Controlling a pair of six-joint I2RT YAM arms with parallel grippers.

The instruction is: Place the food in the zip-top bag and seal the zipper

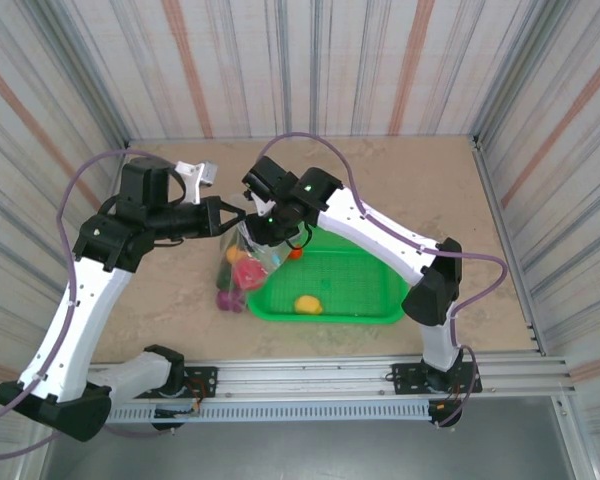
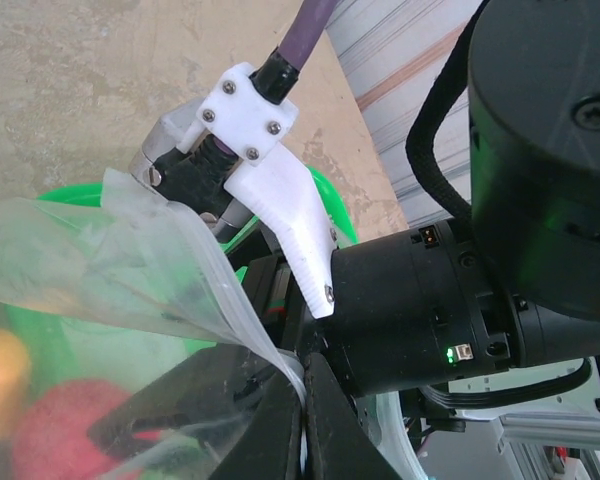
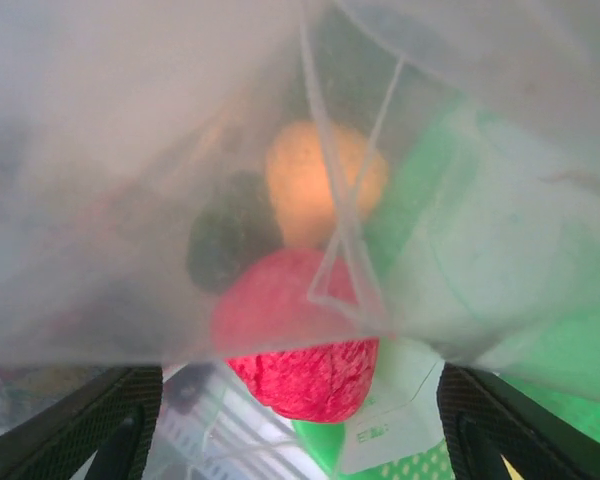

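My left gripper [image 2: 302, 415] is pinched tight on the zipper [image 2: 235, 310] of the zip-top bag [image 2: 90, 270]; my right gripper [image 3: 300, 430] gapes wide, its fingers well apart — red and orange food [image 3: 305, 365] hangs bagged between them, green basket [image 1: 370, 270] just beyond

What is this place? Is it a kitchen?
Probably a robot test booth, not a kitchen. Striped panel walls box in a table, a left arm and right arm are bolted to a metal rail, and the food is pretend, like the yellow toy in the green basket.
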